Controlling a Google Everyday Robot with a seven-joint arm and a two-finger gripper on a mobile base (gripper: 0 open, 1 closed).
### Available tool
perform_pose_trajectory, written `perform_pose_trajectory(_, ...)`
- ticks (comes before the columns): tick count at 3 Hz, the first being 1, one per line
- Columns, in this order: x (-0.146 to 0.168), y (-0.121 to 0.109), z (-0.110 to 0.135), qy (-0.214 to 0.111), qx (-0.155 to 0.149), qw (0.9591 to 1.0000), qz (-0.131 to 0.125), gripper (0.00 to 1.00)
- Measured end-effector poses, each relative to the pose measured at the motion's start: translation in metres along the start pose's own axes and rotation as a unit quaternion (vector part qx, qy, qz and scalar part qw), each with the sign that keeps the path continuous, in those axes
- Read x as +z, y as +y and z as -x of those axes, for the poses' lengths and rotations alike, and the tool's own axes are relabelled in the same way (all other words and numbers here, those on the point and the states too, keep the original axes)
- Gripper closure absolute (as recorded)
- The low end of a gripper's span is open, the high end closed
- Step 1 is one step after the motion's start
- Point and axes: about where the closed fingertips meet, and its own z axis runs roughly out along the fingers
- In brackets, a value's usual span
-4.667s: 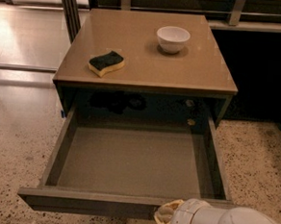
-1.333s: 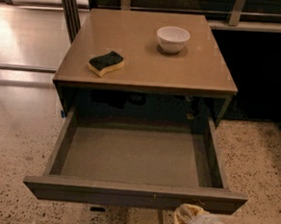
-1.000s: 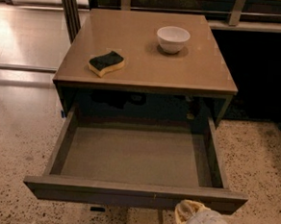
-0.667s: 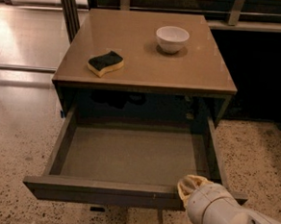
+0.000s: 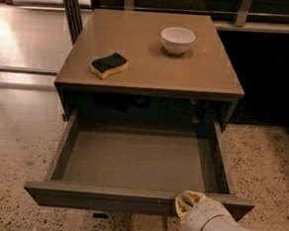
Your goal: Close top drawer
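The claw (image 5: 189, 206) has moved to the front panel of the top drawer (image 5: 99, 198), right of centre; its closure cannot be determined. Drawer remains well extended beyond the tabletop (image 5: 152, 68) front edge: push pending.

No legible text — end effector (image 5: 190, 205) at top drawer (image 5: 104, 200) front

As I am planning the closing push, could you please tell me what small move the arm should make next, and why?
Probably push the claw straight forward, toward the cabinet. The top drawer stands pulled far out, and the claw sits at the drawer's front panel, right of centre, so a steady push there should slide it shut.
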Motion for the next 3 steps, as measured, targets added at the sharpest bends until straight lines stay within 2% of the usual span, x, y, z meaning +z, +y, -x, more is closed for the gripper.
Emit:
perform_pose_trajectory(1,0.007,0.014,0.0,0.0,0.004,0.9998,0.019,1.0)
perform_pose_trajectory(2,0.027,0.037,-0.008,0.0,0.014,0.9985,0.053,1.0)
perform_pose_trajectory(3,0.026,0.035,-0.008,0.002,0.014,0.9986,0.052,1.0)
